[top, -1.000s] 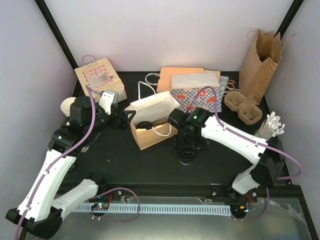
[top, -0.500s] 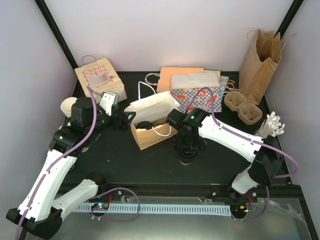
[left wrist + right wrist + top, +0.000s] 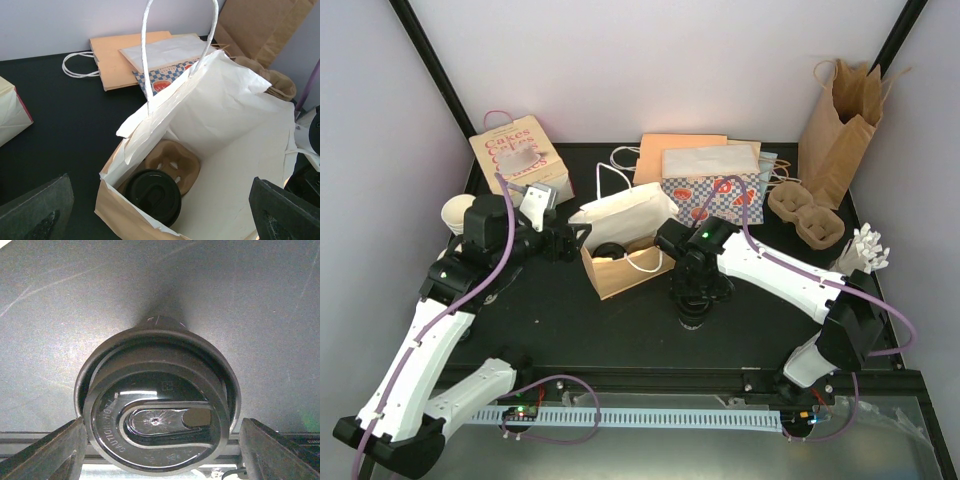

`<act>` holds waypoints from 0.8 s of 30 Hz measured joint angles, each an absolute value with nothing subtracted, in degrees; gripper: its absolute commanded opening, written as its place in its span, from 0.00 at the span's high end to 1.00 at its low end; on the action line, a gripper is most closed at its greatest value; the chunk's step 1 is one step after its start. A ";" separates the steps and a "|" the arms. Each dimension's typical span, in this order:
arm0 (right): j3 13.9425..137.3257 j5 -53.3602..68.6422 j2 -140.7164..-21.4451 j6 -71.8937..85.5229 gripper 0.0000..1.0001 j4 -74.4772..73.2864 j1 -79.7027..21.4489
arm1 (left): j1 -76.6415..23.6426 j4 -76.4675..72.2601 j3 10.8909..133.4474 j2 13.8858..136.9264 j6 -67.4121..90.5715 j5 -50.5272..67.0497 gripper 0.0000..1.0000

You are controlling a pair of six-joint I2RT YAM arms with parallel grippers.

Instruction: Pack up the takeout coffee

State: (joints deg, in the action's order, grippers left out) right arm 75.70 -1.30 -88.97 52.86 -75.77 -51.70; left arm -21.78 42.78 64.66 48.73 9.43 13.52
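- Grips takeout coffee [image 3: 156, 420] at the rim of its black lid with right gripper [image 3: 693, 303], fingers [image 3: 45, 452] spread broad, one at 9 o'clock and one at 3 o'clock of the lid.
- Stands upright on the black table [image 3: 570, 320], at 4 o'clock from the paper bag [image 3: 620, 275], close beside it.
- Holds left gripper [image 3: 578, 240] at 9 o'clock of the bag's mouth, fingers [image 3: 35, 210] splayed wide, nothing between them.
- Shows inside the bag another black-lidded cup [image 3: 152, 196], seated in a brown pulp carrier [image 3: 175, 160], free well at 1 o'clock of that lid.
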 measured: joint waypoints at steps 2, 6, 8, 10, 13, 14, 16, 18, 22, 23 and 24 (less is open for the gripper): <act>75.70 -1.28 -89.01 52.86 0.15 -75.64 -51.70 | -21.76 42.78 64.66 48.73 9.41 13.52 0.01; 75.70 -1.08 -89.10 52.86 0.13 -75.18 -51.70 | -21.74 42.78 64.66 48.75 9.37 13.52 0.01; 75.70 -1.13 -89.10 52.84 0.10 -75.11 -51.70 | -21.74 42.78 64.66 48.73 9.21 13.54 0.01; 75.70 -1.30 -89.08 52.93 0.10 -75.13 -51.70 | -21.74 42.78 64.66 48.73 9.15 13.52 0.01; 75.72 -1.48 -89.08 53.04 0.10 -75.24 -51.70 | -21.74 42.78 64.66 48.73 9.10 13.52 0.01; 75.72 -1.52 -89.08 53.06 0.10 -75.31 -51.70 | -21.74 42.78 64.66 48.73 9.08 13.54 0.01; 75.79 -1.58 -89.08 53.06 0.10 -75.53 -51.70 | -21.74 42.78 64.66 48.73 9.08 13.54 0.01; 75.85 -1.74 -89.08 53.08 0.09 -75.85 -51.70 | -21.74 42.78 64.66 48.73 9.06 13.54 0.01; 76.25 -2.44 -88.97 53.15 0.01 -76.49 -51.70 | -21.69 42.78 64.66 48.73 9.04 13.54 0.01; 76.31 -2.57 -88.88 53.23 0.00 -76.62 -51.70 | -21.69 42.78 64.66 48.73 9.04 13.54 0.01; 76.47 -2.76 -88.75 53.21 0.00 -76.86 -51.70 | -21.69 42.78 64.66 48.73 9.04 13.54 0.01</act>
State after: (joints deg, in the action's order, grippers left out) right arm 76.47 -2.76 -88.75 53.21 -76.86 -51.70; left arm -21.69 42.78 64.66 48.73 9.04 13.54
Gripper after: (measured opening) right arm 0.975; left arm 0.988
